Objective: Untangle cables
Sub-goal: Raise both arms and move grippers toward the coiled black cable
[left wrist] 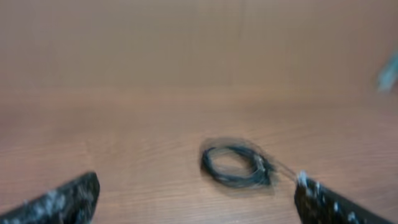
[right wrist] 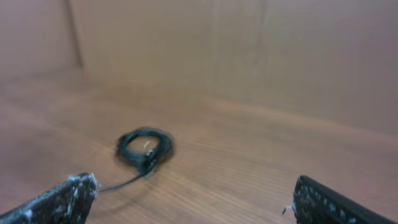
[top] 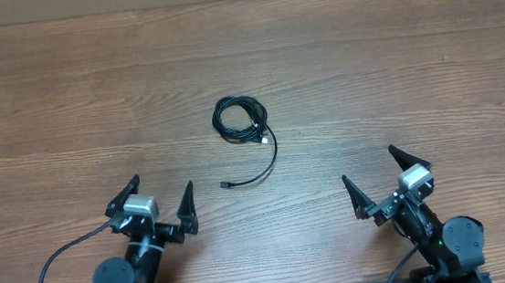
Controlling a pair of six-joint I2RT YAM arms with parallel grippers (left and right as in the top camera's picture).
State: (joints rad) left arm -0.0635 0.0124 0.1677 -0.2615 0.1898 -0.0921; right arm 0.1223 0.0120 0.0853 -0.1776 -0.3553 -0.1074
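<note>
Right, the cable (top: 240,121) sits near the middle of the worktop (top: 428,53), wound into a small tight coil. One loose tail curves out of the coil's right side and sweeps back toward the robot, ending in a small plug (top: 225,185) that lies flat on the wood. Whether that bundle is one cord or several, I cannot tell from here.

Nothing is touching it. Off to the near left, the left arm (top: 126,272) is raised at the worktop's edge, and the left jaws are spread wide with nothing between them. Its wrist view is blurred, but the coil shows ahead, a little right of centre, well clear of both fingers (left wrist: 62,202).

Over on the near right, the right arm (top: 444,235) mirrors it. The right jaws are spread wide and hold nothing, angled in toward the centre. From that wrist view the coil lies ahead and to the left, its tail trailing toward the left finger without reaching it.
</note>
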